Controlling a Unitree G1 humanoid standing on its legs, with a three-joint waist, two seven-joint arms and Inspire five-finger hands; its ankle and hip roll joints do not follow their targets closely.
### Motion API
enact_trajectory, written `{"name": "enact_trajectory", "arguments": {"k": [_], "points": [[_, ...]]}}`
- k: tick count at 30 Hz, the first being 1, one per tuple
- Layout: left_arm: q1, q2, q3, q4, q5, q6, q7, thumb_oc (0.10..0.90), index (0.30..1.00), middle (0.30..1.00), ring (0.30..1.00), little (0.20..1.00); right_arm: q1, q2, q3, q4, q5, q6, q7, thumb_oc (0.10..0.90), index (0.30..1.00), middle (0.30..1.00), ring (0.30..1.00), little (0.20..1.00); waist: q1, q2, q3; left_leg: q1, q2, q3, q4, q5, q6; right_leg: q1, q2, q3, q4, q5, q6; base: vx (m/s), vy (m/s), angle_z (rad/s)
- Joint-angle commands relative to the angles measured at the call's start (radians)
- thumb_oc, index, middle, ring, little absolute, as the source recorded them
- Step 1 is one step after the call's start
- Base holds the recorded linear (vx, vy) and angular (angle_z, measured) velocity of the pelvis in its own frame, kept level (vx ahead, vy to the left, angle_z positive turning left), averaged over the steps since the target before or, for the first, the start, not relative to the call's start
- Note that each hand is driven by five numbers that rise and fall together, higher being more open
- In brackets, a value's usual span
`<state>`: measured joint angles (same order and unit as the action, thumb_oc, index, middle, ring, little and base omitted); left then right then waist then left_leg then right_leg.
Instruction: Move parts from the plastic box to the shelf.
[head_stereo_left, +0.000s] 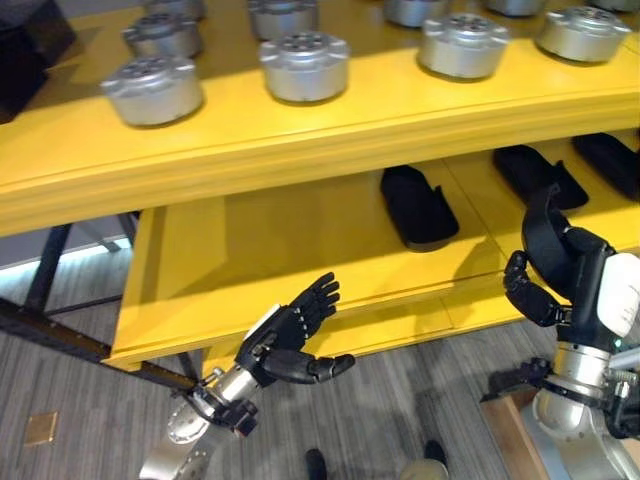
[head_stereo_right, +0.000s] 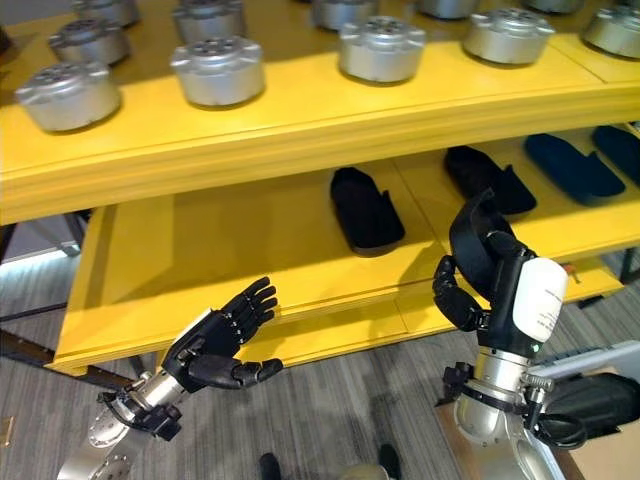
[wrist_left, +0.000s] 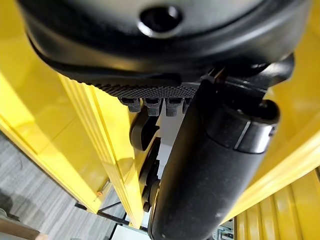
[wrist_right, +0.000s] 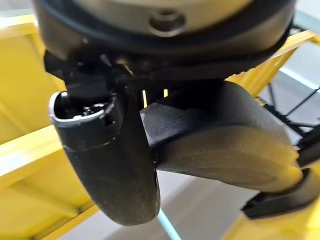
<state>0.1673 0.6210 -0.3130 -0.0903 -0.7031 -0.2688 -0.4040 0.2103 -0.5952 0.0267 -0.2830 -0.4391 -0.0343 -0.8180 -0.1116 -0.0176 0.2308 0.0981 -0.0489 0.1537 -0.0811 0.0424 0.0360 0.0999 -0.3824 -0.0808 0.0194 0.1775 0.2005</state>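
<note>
While the left hand (head_stereo_left: 285, 340) spreads empty fingers, the right hand (head_stereo_right: 480, 262) clamps a half-hidden black part (head_stereo_right: 472, 232).

You are looking at three yellow shelf levels, the upper shelf (head_stereo_right: 300, 130), the middle shelf and the lower shelf (head_stereo_right: 220, 250). On the upper one you are seeing five silver round parts in the front row, starting with the silver part (head_stereo_right: 68, 97) at the left. At least four more are sitting behind them, cut by the frame edge, so the full total is not showing. Four black parts are lying on the middle level, the nearest being the black part (head_stereo_right: 367, 208). A fifth black piece (head_stereo_right: 472, 232) is sitting in the right hand (head_stereo_right: 458, 298), whose fingers are curling round it. The left hand (head_stereo_right: 205, 345) is carrying nothing.
</note>
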Motion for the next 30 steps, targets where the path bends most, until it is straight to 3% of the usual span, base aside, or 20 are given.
{"name": "enact_trajectory", "arguments": {"k": [1, 2, 4, 6, 9, 10, 11, 15, 25, 27, 30], "points": [[-0.052, -0.025, 0.072, -0.110, -0.055, -0.090, -0.031, 0.900, 1.000, 1.000, 1.000, 1.000, -0.137, -0.097, -0.071, -0.078, -0.082, -0.022, -0.112, 0.400, 0.300, 0.300, 0.300, 0.300, -0.010, 0.020, -0.069, 0.064, 0.108, 0.099, 0.000, -0.142, -0.021, -0.072, 0.122, -0.045, -0.030, -0.096, -0.008, -0.05, 0.185, -0.23], [-0.040, -0.022, 0.086, -0.111, -0.053, -0.091, -0.031, 0.900, 1.000, 1.000, 1.000, 1.000, -0.148, -0.088, -0.059, -0.080, -0.103, -0.033, -0.107, 0.400, 0.300, 0.300, 0.300, 0.300, -0.001, 0.017, -0.062, 0.081, 0.106, 0.149, -0.001, -0.154, -0.017, -0.095, 0.128, -0.111, 0.023, -0.097, 0.000, -0.09, 0.215, -0.57], [-0.031, -0.019, 0.096, -0.117, -0.056, -0.083, -0.032, 0.900, 1.000, 1.000, 1.000, 1.000, -0.149, -0.088, -0.055, -0.090, -0.116, -0.044, -0.084, 0.400, 0.300, 0.300, 0.300, 0.300, 0.004, 0.018, -0.060, 0.080, 0.107, 0.170, -0.003, -0.155, -0.002, -0.103, 0.165, -0.130, 0.079, -0.160, -0.013, -0.09, 0.178, -0.84], [-0.052, -0.034, 0.081, -0.108, -0.069, -0.068, -0.035, 0.900, 1.000, 1.000, 1.000, 1.000, -0.133, -0.100, -0.049, -0.079, -0.138, -0.072, -0.101, 0.400, 0.300, 0.300, 0.300, 0.300, -0.007, 0.016, -0.064, 0.062, 0.087, 0.137, -0.004, -0.147, 0.029, -0.118, 0.257, -0.084, 0.178, -0.230, -0.051, -0.05, 0.133, -0.21], [-0.065, -0.043, 0.059, -0.090, -0.057, -0.083, -0.037, 0.900, 1.000, 1.000, 1.000, 1.000, -0.126, -0.107, -0.044, -0.076, -0.154, -0.089, -0.103, 0.400, 0.300, 0.300, 0.300, 0.300, -0.019, 0.011, -0.069, 0.054, 0.069, 0.115, -0.005, -0.148, 0.037, -0.117, 0.330, -0.048, 0.199, -0.279, -0.091, 0.00, 0.051, 0.13], [-0.079, -0.046, 0.046, -0.088, -0.059, -0.081, -0.046, 0.900, 1.000, 1.000, 1.000, 1.000, -0.119, -0.118, -0.052, -0.081, -0.166, -0.098, -0.099, 0.400, 0.300, 0.300, 0.300, 0.300, -0.028, 0.004, -0.074, 0.045, 0.045, 0.085, -0.002, -0.155, 0.042, -0.087, 0.371, 0.000, 0.143, -0.296, -0.116, 0.05, 0.017, 0.24], [-0.097, -0.054, 0.036, -0.094, -0.059, -0.061, -0.067, 0.900, 1.000, 1.000, 1.000, 1.000, -0.095, -0.131, -0.071, -0.084, -0.190, -0.103, -0.104, 0.400, 0.300, 0.300, 0.300, 0.300, -0.044, 0.005, -0.078, 0.041, 0.032, 0.039, -0.002, -0.145, 0.045, -0.089, 0.397, 0.074, 0.114, -0.274, -0.124, 0.04, 0.002, 0.54], [-0.099, -0.056, 0.021, -0.102, -0.059, -0.056, -0.084, 0.900, 1.000, 1.000, 1.000, 1.000, -0.113, -0.157, -0.066, -0.099, -0.233, -0.091, -0.077, 0.400, 0.300, 0.300, 0.300, 0.300, -0.046, 0.007, -0.084, 0.048, 0.026, 0.014, -0.006, -0.146, 0.036, -0.061, 0.414, 0.095, 0.064, -0.263, -0.134, 0.03, -0.045, 0.52], [-0.075, -0.043, 0.033, -0.107, -0.063, -0.022, -0.071, 0.900, 1.000, 1.000, 1.000, 1.000, -0.159, -0.225, -0.011, -0.124, -0.292, -0.183, 0.004, 0.400, 0.300, 0.300, 0.300, 0.300, -0.032, 0.013, -0.102, 0.056, 0.021, 0.017, 0.008, -0.156, 0.025, -0.018, 0.414, 0.115, -0.020, -0.236, -0.137, 0.05, -0.091, 0.02], [-0.069, -0.038, 0.034, -0.106, -0.055, -0.023, -0.062, 0.900, 1.000, 1.000, 1.000, 1.000, -0.166, -0.230, -0.005, -0.129, -0.283, -0.199, 0.010, 0.400, 0.300, 0.300, 0.300, 0.300, -0.032, 0.011, -0.102, 0.052, 0.017, 0.025, 0.033, -0.170, 0.027, -0.017, 0.414, 0.116, -0.024, -0.234, -0.139, 0.02, -0.084, 0.07], [-0.064, -0.030, 0.032, -0.108, -0.062, -0.030, -0.051, 0.900, 1.000, 1.000, 1.000, 1.000, -0.180, -0.238, 0.006, -0.137, -0.287, -0.235, 0.013, 0.400, 0.300, 0.300, 0.300, 0.300, -0.024, 0.002, -0.096, 0.005, 0.002, 0.042, 0.165, -0.222, 0.032, -0.013, 0.399, 0.117, -0.029, -0.226, -0.148, 0.01, -0.073, 0.02]]}}
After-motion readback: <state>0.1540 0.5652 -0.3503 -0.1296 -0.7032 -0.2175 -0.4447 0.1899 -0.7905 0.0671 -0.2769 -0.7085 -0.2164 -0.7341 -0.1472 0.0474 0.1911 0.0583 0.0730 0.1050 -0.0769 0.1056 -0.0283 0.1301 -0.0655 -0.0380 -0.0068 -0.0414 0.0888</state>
